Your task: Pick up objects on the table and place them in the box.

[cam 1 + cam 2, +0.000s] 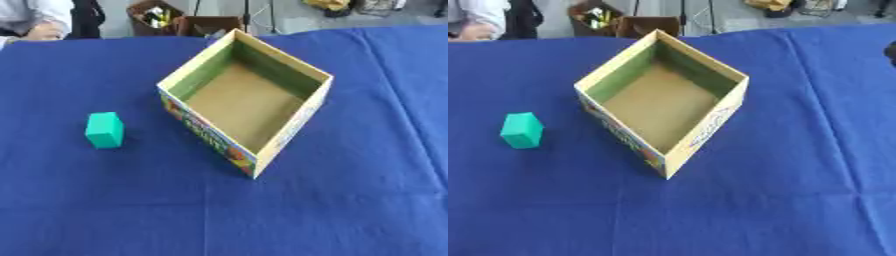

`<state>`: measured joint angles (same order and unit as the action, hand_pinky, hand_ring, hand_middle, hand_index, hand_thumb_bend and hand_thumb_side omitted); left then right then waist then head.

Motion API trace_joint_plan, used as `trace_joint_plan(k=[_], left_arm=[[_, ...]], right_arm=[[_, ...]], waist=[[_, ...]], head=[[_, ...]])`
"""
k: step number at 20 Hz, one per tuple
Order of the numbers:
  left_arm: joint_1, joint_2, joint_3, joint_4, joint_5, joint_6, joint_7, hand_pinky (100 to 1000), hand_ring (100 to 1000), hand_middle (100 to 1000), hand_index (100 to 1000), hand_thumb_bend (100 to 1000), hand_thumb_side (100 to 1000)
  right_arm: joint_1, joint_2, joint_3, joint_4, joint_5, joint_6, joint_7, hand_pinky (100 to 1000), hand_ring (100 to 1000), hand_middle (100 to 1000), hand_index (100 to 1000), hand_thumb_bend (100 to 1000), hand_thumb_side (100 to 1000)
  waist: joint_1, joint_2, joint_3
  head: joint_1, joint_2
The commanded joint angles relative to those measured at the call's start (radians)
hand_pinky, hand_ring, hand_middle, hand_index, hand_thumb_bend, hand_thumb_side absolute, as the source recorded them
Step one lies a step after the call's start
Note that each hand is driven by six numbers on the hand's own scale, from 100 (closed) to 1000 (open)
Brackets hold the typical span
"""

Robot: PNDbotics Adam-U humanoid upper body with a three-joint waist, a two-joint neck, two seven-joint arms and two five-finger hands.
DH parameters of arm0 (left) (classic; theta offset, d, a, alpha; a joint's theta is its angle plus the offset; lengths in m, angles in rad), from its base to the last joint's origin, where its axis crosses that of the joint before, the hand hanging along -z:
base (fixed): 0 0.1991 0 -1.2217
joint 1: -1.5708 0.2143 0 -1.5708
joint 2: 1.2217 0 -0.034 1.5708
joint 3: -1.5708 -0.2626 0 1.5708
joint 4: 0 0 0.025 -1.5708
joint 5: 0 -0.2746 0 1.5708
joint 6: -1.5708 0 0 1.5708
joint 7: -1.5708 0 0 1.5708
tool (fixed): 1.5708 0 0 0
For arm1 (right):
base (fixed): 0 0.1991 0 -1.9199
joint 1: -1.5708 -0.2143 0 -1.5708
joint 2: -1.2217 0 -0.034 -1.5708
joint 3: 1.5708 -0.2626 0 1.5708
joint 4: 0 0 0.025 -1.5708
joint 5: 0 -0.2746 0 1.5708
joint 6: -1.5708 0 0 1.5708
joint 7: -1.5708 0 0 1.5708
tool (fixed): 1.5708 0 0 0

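Blue cloth (350, 210) covers the whole table, one block and one open box on it.

Nearest us, bare wrinkled cloth. Further in, on the left, a green block (104, 130) sits flat on the cloth, well apart from the box (214, 135) and outside it. That cardboard box stands mid-table, turned corner-on, top open, brown floor showing with nothing in it. Neither robot hand is on screen, but both are open and empty. Beyond the far edge, brown bins (156, 17) on the floor.
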<state>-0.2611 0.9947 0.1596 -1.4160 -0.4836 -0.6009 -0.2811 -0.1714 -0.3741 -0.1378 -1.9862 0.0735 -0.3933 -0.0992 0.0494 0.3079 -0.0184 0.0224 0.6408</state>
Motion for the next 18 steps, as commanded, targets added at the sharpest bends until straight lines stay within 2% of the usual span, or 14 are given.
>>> trace_joint_plan(k=[1, 6, 11, 18], left_arm=[[-0.045, 0.051, -0.016, 0.027, -0.006, -0.010, -0.024, 746, 819, 894, 1000, 686, 961], [-0.088, 0.043, -0.034, 0.060, -0.004, -0.021, -0.045, 746, 818, 894, 1000, 688, 960], [-0.183, 0.016, -0.066, 0.117, -0.017, -0.023, -0.075, 744, 818, 894, 1000, 681, 971], [-0.252, 0.001, -0.081, 0.153, -0.063, -0.011, -0.050, 747, 825, 894, 1000, 676, 998]], right_arm=[[-0.006, -0.022, 0.001, -0.014, -0.004, 0.000, 0.007, 925, 902, 742, 856, 100, 834], [-0.006, -0.020, 0.002, -0.014, -0.003, 0.000, 0.010, 925, 902, 742, 856, 100, 834], [-0.009, -0.016, 0.007, -0.014, -0.002, 0.005, 0.016, 927, 903, 741, 856, 100, 835], [-0.013, -0.014, 0.010, -0.014, -0.002, 0.009, 0.023, 929, 904, 741, 857, 100, 836]], waist=[[0.003, -0.017, -0.002], [0.005, -0.016, -0.005], [0.010, -0.013, -0.012], [0.013, -0.010, -0.017]], head=[[0.006, -0.005], [0.008, -0.004], [0.014, -0.011], [0.018, -0.017]])
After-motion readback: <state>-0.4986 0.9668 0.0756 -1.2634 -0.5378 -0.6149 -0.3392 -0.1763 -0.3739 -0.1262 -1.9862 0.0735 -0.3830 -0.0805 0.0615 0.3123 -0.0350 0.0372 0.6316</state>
